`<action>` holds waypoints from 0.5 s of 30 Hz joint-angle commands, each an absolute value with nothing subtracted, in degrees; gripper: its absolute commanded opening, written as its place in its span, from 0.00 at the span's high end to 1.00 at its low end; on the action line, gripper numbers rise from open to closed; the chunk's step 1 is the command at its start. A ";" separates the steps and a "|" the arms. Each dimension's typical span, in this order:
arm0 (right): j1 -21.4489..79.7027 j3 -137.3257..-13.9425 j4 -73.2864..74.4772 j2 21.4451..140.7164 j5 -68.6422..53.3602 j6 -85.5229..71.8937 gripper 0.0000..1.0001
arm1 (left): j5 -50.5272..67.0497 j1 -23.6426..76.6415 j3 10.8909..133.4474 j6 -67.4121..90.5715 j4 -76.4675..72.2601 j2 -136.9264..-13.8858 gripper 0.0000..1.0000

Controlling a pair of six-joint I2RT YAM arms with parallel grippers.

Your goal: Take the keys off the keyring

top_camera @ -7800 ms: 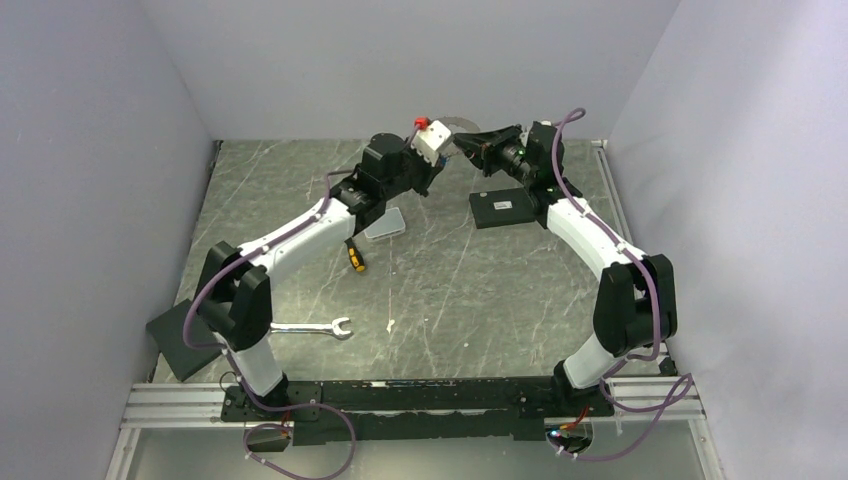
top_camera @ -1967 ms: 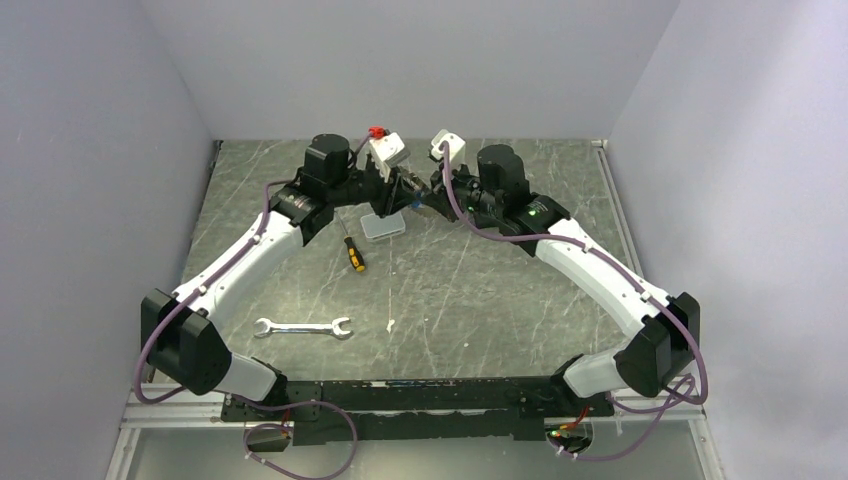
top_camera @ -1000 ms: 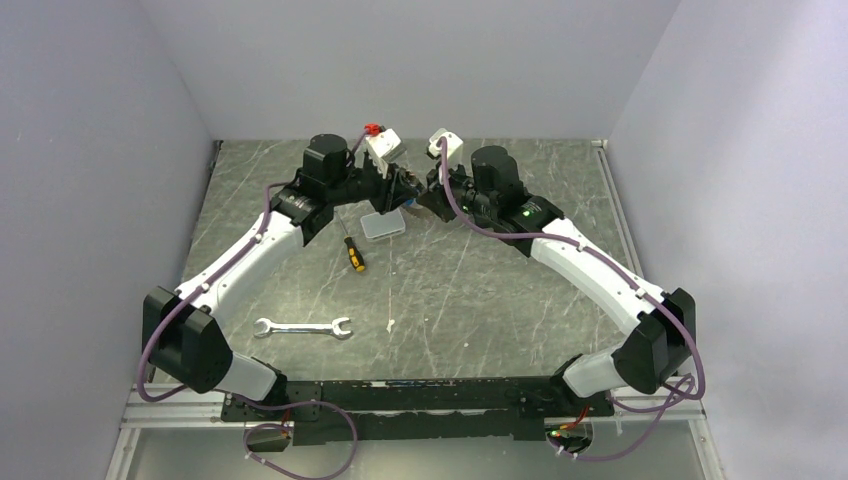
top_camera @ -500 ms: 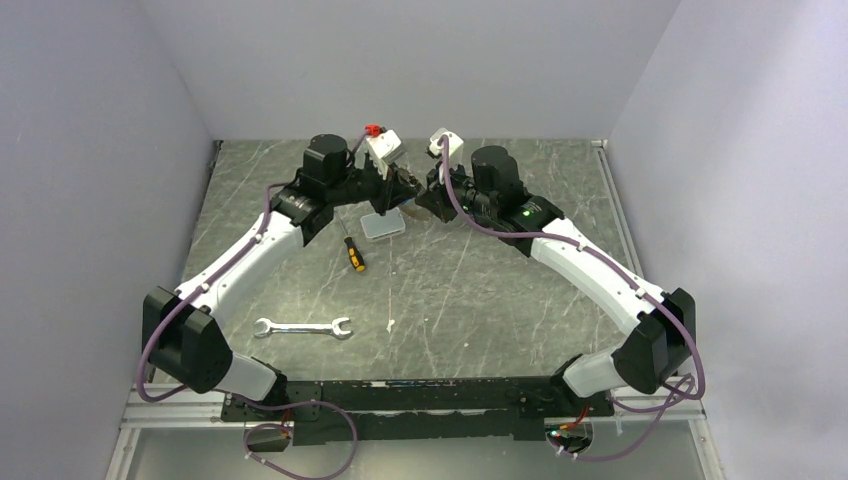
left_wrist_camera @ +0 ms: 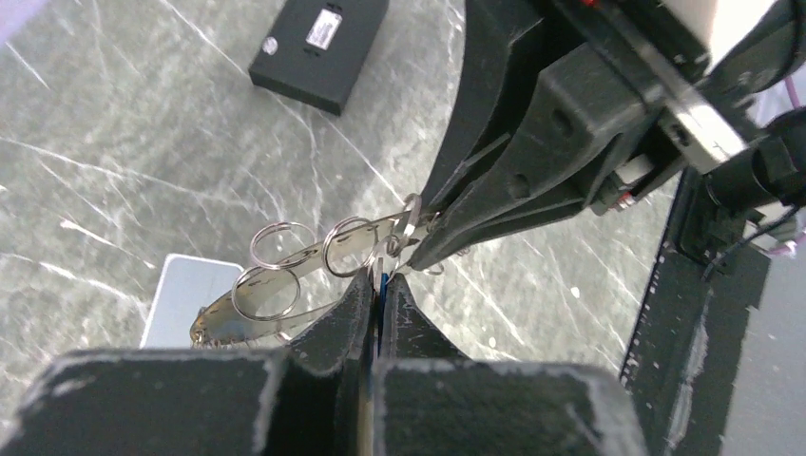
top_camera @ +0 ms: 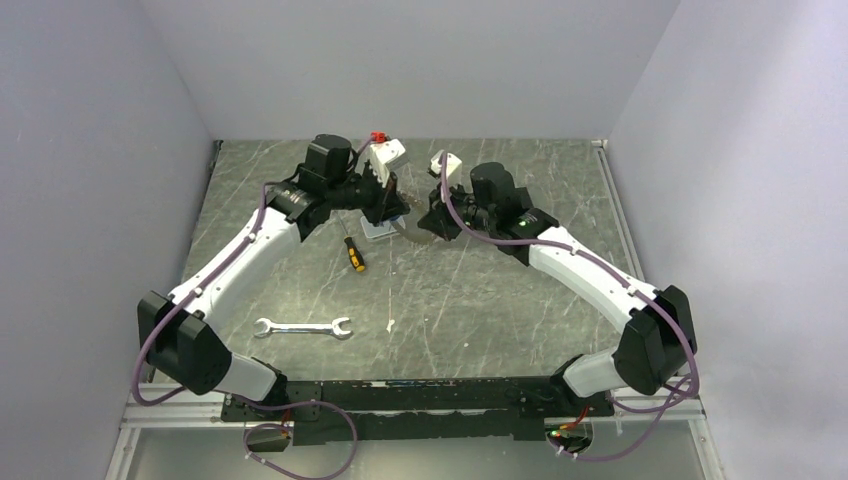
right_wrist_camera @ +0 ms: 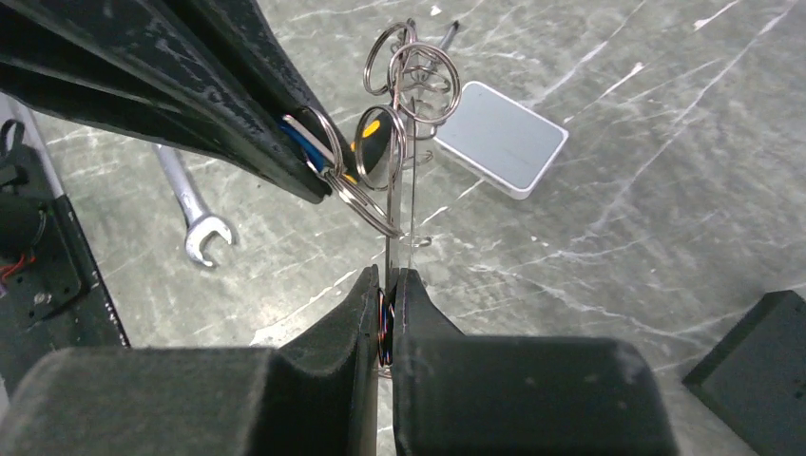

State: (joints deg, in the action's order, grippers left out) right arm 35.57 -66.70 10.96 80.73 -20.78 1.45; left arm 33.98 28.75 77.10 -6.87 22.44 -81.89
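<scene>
Two grippers met over the far middle of the table (top_camera: 470,300), with the keyring (left_wrist_camera: 211,323) held between them, clear of the surface. The left gripper (left_wrist_camera: 381,285) was pressed together on a blue key (right_wrist_camera: 302,136), of which only a sliver of head showed between its fingers. The right gripper (right_wrist_camera: 388,280) was pinched on the keyring's thin rim, seen nearly edge-on from its own camera. Several small split rings (right_wrist_camera: 413,66) hung on the keyring above that pinch, and one linked the held key to it. Below lay a pale pad (right_wrist_camera: 499,138), a wrench (right_wrist_camera: 195,214), a screwdriver (top_camera: 353,253) and, farther off, a black box (left_wrist_camera: 318,43).

The keyring looked light, thin and springy, so it would likely flex and twist rather than resist a pull. Its smooth metal could slide between flat pads, which argued for gripping it close to the key's link, as the right gripper did. The key was tiny and stiff. Its plastic head was the only broad, less slippery face, so that was the place to hold it. The split ring would probably need working round rather than a straight tug, since a hard pull risked bending the rim or snapping the key from the fingers. No other keys could be made out for certain.
</scene>
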 commanded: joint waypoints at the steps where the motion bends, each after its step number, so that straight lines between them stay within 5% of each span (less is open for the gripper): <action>1: 35.07 -64.80 6.05 78.01 -23.66 1.26 1.00 | 34.54 29.00 83.47 -8.61 30.69 -81.07 1.00; 8: 34.70 -64.07 5.77 77.70 -29.06 0.97 1.00 | 35.14 28.96 90.53 -13.09 41.96 -84.48 1.00; 15: 32.49 -64.36 6.61 77.23 -33.55 1.16 0.80 | 37.71 29.00 97.21 -20.86 53.86 -88.02 1.00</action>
